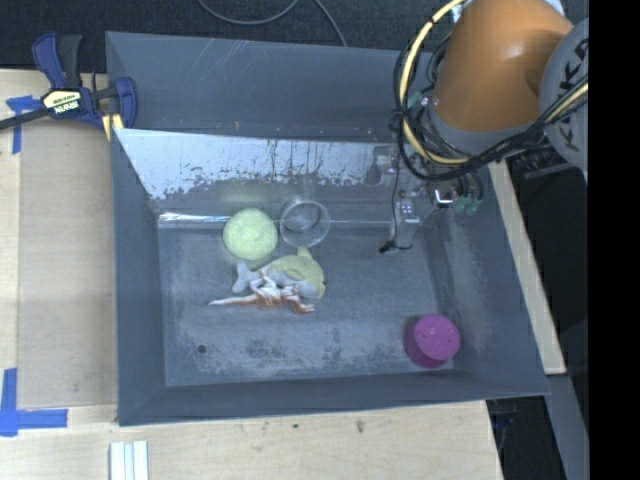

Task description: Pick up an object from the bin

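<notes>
Camera view from above: we see the grey metal bin (140,298) as the largest thing, its sloped walls running down to a flat floor. The arm (495,58) comes in over the far right corner, its wrist under a rounded orange cover with cables looped round it. Below that the hand (400,238) hangs over bare floor near the back wall, on the right half of the bin. We cannot tell how far open it is, and we see nothing in its hold.

Left of the hand, and apart from it, a pale green ball (250,235) lies by the back wall. A clear glass cup (303,221) sits just beside the ball on its right, the nearest thing to the hand. A purple round block (432,340) lies alone near the front right corner, well apart from the rest. In front of the ball a yellow-green lump (303,271) touches a small white and orange toy (265,295), which lies flat.
</notes>
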`<state>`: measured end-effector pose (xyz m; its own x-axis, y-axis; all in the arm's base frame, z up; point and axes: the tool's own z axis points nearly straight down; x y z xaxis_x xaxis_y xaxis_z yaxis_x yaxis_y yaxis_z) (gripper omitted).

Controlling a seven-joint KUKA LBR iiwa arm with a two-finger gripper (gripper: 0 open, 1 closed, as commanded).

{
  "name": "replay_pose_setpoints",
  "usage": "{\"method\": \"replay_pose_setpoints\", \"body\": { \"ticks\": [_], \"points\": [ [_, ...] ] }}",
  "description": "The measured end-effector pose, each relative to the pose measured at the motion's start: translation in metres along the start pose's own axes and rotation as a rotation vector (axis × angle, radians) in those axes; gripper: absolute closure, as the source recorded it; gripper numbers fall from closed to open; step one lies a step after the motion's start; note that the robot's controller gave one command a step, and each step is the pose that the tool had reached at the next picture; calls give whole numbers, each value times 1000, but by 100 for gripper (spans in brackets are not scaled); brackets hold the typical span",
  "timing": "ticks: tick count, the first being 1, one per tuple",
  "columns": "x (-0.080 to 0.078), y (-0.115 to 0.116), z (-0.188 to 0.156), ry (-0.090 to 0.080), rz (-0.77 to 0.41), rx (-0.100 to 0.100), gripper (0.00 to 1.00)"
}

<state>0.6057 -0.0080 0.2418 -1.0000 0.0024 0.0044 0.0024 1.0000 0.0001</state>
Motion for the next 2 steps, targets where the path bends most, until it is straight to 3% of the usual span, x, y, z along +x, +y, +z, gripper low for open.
{"method": "replay_pose_setpoints", "body": {
  "ticks": [1,2],
  "points": [
    [-1,0,-5,-9,0,0,0],
    [-7,32,57,-13,-65,0,0]
  ]
}}
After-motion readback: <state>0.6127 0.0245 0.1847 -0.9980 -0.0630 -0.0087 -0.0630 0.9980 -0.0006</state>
